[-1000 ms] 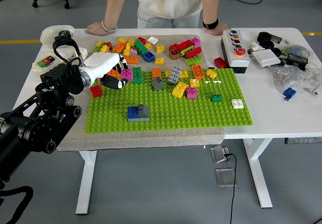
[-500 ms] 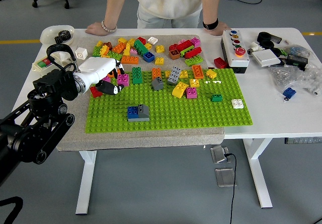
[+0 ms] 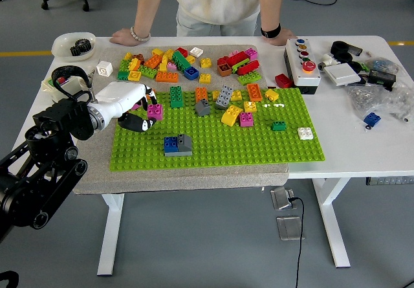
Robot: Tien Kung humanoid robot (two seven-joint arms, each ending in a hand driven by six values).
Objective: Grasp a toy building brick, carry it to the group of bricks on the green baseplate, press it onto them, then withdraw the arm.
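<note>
1. The left robot hand [image 3: 137, 110] sits at the left edge of the green baseplate [image 3: 213, 145], its dark fingers curled around what looks like a magenta brick [image 3: 128, 117]; the grasp is partly hidden, so the hold is a judgement. The right arm is out of view.
2. The brick looks like light, rigid, smooth plastic; pinching its flat side walls, leaving the studs free, should keep it from slipping.
3. The target group of bricks [image 3: 177, 145], blue and grey, stands on the baseplate to the right of the robot hand and nearer the tabletop's front edge.
4. Loose bricks crowd the baseplate's far edge.
5. Since the earlier frames, the robot hand has drawn left and toward the baseplate's near side, away from the loose pile.
6. A person rests both hands on the tabletop's far edge.
</note>
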